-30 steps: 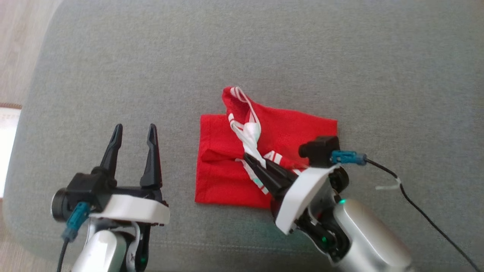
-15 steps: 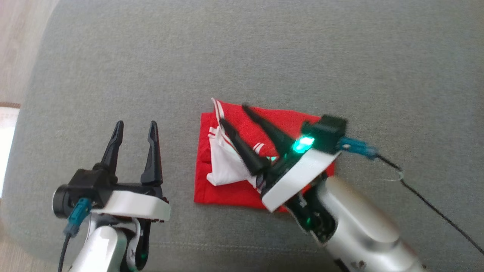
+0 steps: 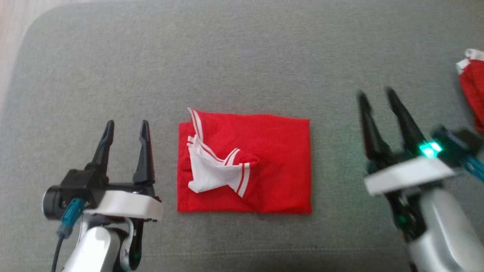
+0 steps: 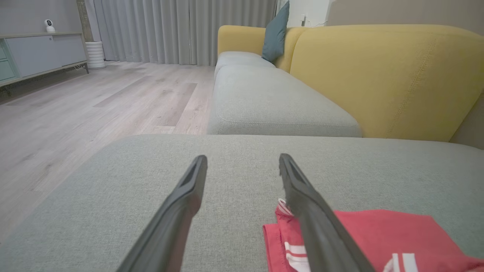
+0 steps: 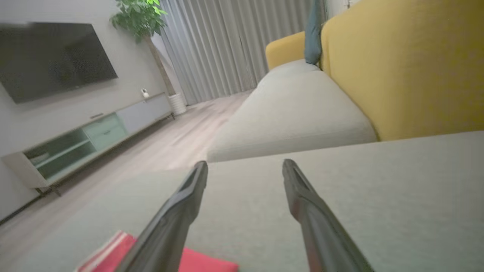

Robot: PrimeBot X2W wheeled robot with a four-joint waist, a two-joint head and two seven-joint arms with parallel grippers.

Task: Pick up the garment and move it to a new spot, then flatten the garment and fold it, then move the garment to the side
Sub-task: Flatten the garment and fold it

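Note:
The red garment (image 3: 272,151) lies as a flat rectangle on the grey cushion (image 3: 242,56), with a white, red-striped flap (image 3: 211,173) rumpled on its left half. My left gripper (image 3: 127,124) stands open just left of the garment, apart from it and empty. In the left wrist view the left gripper (image 4: 242,158) points over the cushion, with the garment (image 4: 378,234) at the lower right. My right gripper (image 3: 375,93) stands open to the right of the garment, clear of it. The right wrist view shows the right gripper (image 5: 245,163) empty, the garment (image 5: 208,263) at the bottom edge.
Another red and white cloth (image 3: 472,83) lies at the cushion's far right edge. A yellow backrest (image 4: 378,75) rises behind the cushion, and a second grey seat (image 4: 264,102) lies beyond. Wooden floor (image 4: 94,105) drops off past the cushion's left edge.
My right gripper opened, let go of the garment's white striped part and drew back to the right. The flap now rests on the garment. The left arm stayed; the camera shifted.

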